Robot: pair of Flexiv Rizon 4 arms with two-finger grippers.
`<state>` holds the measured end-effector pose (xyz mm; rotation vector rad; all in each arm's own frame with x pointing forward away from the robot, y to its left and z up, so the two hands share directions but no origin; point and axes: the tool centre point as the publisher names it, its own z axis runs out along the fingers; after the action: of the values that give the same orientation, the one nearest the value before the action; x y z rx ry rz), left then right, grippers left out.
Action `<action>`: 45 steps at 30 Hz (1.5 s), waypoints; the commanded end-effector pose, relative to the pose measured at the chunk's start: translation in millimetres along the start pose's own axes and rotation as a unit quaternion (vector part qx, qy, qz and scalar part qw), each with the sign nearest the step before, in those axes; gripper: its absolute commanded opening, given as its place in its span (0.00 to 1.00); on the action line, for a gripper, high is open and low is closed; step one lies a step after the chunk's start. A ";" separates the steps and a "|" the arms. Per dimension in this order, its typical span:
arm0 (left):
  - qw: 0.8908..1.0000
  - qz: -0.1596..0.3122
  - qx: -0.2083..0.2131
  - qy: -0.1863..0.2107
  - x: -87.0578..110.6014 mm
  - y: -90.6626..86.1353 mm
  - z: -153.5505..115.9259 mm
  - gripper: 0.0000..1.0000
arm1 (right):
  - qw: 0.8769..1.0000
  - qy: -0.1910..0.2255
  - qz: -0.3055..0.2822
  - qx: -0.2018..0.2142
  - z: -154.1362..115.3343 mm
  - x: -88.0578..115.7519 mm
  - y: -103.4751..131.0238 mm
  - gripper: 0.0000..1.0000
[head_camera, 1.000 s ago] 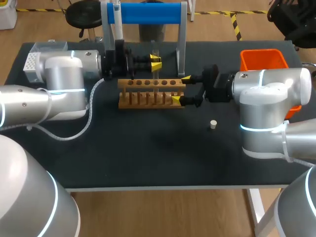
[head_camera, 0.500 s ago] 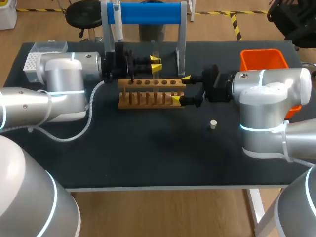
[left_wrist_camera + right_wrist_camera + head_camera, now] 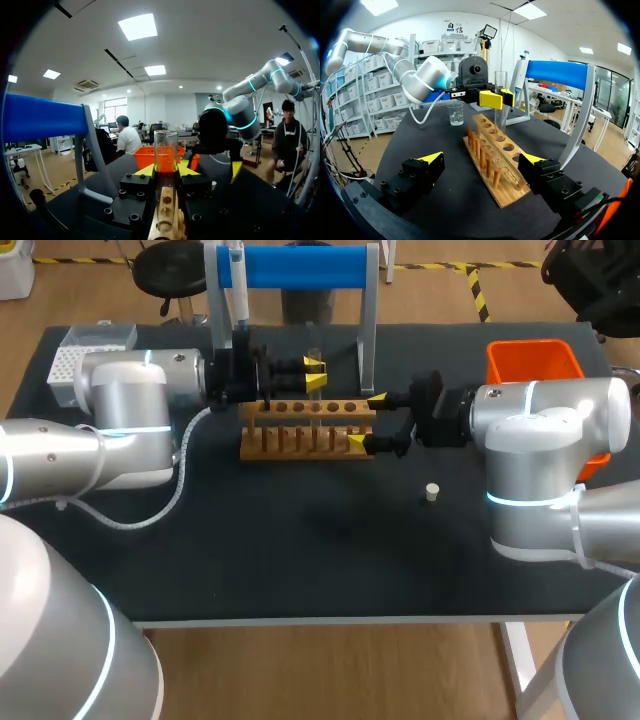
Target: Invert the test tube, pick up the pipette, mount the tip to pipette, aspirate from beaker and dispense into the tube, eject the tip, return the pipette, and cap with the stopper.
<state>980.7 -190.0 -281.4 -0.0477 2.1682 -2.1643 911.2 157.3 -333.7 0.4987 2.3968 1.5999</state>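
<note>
Left arm [image 3: 130, 400] level from 9 o'clock, left fingers [image 3: 316, 363] clamped on upright test tube [image 3: 314, 344] over rack [image 3: 300, 435], right fingers [image 3: 378, 400] stood apart astride its 3 o'clock end, stopper [image 3: 432, 491] lay on open desk [image 3: 300, 550], 5 o'clock.

Head view: fixed, high, above and behind the robot; faces down over the whole table [image 3: 300, 540], far off; rack [image 3: 305, 430] small, toward the far edge.
Left wrist view: low, close behind the left gripper [image 3: 165, 170] at the rack's left end; faces along it toward the table's right edge; tube [image 3: 165, 150] very near.
Right wrist view: low, behind the right gripper [image 3: 482, 158] at the rack's right end; faces toward the left edge.
Shared: rack and tube in all three; wrist views face each other, each showing the other gripper.
</note>
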 end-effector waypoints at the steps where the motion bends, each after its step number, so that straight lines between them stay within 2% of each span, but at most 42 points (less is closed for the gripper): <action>1: 1.000 0.000 0.002 0.003 -1.9 3.8 0.2 0.00 | 1.000 -0.002 0.000 -0.001 0.2 1.2 -0.6 1.00; 4: 1.000 -0.001 0.002 -0.003 -2.0 4.2 0.0 0.00 | 1.000 -0.002 0.000 -0.001 0.2 1.2 -0.6 1.00; 5: 1.000 -0.002 0.002 -0.004 -2.0 4.2 0.0 0.36 | 1.000 -0.002 0.000 -0.001 0.2 1.2 -0.6 1.00; 6: 1.000 -0.003 0.001 -0.004 -1.9 4.2 -0.1 0.80 | 1.000 -0.002 0.000 -0.001 0.2 1.2 -0.6 1.00; 7: 1.000 -0.004 0.000 -0.006 -1.8 4.1 -0.5 1.00 | 1.000 -0.002 0.000 -0.001 0.2 1.2 -0.6 1.00; 14: 1.000 -0.011 -0.010 -0.015 2.9 -4.8 -7.6 1.00 | 1.000 -0.002 0.000 -0.001 0.2 1.2 -0.6 1.00; 21: 0.998 -0.016 -0.039 -0.045 18.4 -25.3 -36.3 1.00 | 1.000 -0.002 0.000 -0.001 0.2 1.2 -0.6 1.00; 25: 0.994 -0.017 -0.074 -0.082 31.3 -36.1 -69.3 1.00 | 1.000 -0.002 0.000 -0.001 0.2 1.2 -0.6 1.00; 32: 0.976 -0.026 -0.097 -0.193 65.9 -57.1 -147.5 1.00 | 1.000 -0.002 0.000 -0.001 0.2 1.2 -0.6 1.00; 45: 0.976 -0.026 -0.097 -0.193 65.9 -57.1 -147.5 1.00 | 1.000 -0.002 0.000 -0.001 0.2 1.2 -0.6 1.00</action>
<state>906.2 -48.0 -227.8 -0.4655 2.1806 -1.7976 911.2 157.4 -333.7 0.4988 2.3967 1.5997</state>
